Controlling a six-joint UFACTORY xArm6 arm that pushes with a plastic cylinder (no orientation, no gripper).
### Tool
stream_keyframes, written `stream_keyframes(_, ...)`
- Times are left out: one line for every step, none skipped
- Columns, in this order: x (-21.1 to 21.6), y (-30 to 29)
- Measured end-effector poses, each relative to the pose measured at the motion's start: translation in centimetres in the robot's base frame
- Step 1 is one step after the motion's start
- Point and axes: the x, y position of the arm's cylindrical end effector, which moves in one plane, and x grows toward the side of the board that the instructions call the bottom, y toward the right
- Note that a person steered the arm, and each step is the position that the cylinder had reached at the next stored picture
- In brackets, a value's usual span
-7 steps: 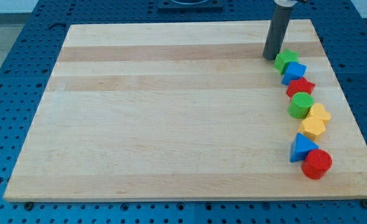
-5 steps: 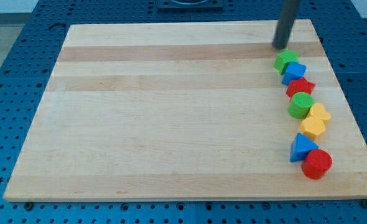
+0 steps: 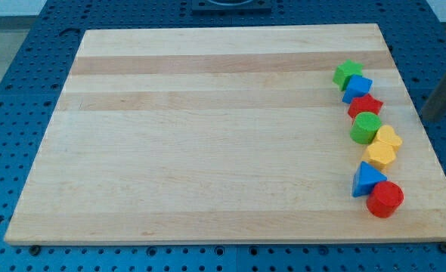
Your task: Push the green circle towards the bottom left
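Note:
The green circle is a short green cylinder near the board's right edge, in the middle of a curved line of blocks. It touches a red star-like block above it and a yellow block at its lower right. My rod shows blurred at the view's right edge; my tip is right of the green circle, about at the board's right edge and apart from every block.
The line runs from top to bottom: green block, blue block, red star, green circle, two yellow blocks, blue triangle, red circle. The wooden board lies on a blue perforated table.
My rod has swept from above the top green block, near the board's top edge, to the right and down to the right edge. No block has moved.

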Motion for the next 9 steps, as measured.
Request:
stream_keyframes(1.5, -6.0)
stream_keyframes(2.4, -12.6)
stream_keyframes(2.5, -20.1)
stream_keyframes(3.5, -27.7)
stream_keyframes(6.0, -35.9)
stream_keyframes(7.8, -41.9)
stream_keyframes(7.3, -40.0)
stream_keyframes(8.4, -36.7)
stream_keyframes(11.1, -38.2)
